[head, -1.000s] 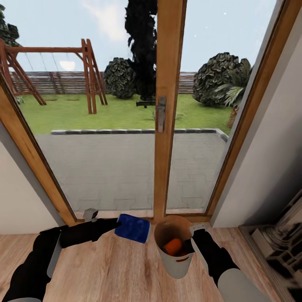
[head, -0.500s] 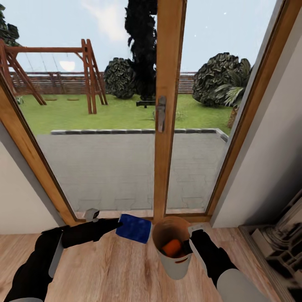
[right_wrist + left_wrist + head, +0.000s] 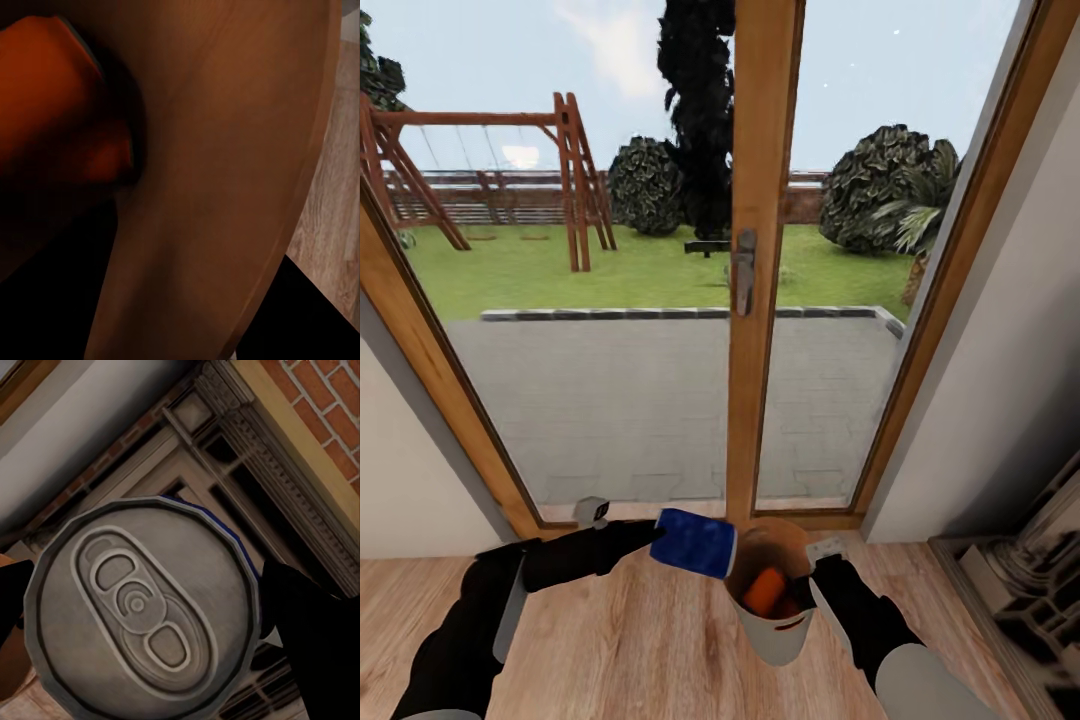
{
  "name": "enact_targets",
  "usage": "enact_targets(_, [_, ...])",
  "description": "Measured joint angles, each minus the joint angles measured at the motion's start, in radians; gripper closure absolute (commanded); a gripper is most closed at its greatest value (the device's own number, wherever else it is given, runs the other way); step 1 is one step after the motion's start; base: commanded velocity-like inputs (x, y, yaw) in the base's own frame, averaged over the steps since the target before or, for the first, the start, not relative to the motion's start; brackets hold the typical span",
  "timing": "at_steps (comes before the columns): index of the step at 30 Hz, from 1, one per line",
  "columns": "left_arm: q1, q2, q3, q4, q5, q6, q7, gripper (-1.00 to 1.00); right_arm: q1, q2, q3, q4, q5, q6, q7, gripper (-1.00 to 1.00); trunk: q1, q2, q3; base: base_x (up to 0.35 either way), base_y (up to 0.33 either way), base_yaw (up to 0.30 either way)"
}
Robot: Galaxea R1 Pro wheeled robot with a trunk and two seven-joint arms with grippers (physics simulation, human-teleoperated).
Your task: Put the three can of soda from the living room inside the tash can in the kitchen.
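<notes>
Over the bin [image 3: 772,640] rim, blue can [image 3: 697,543] in left gripper [image 3: 656,537]

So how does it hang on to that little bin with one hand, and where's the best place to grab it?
Best at the rim. The bin is round and tapers downward, too wide for the fingers to span, so its thin upper wall is the part to pinch. The right gripper comes from the bin's right side and grips there, one finger apparently inside, leaving the opening free for the blue can held in the left gripper.
</notes>
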Motion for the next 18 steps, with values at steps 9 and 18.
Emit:
enact_targets(9, [0.0, -0.047, -0.003, 0.039, -0.007, -0.004, 0.007, 1.0, 0.0, 0.002, 0.001, 0.0, 0.001, -0.001, 0.0, 1.0, 0.0, 0.0, 0.0, 0.0, 0.0, 0.0])
enact_targets(18, [0.0, -0.056, -0.024, 0.061, -0.005, -0.016, 0.134, 1.0, 0.0, 0.003, 0.001, 0.0, 0.001, 0.001, 0.0, 1.0, 0.0, 0.0, 0.0, 0.0, 0.0, 0.0])
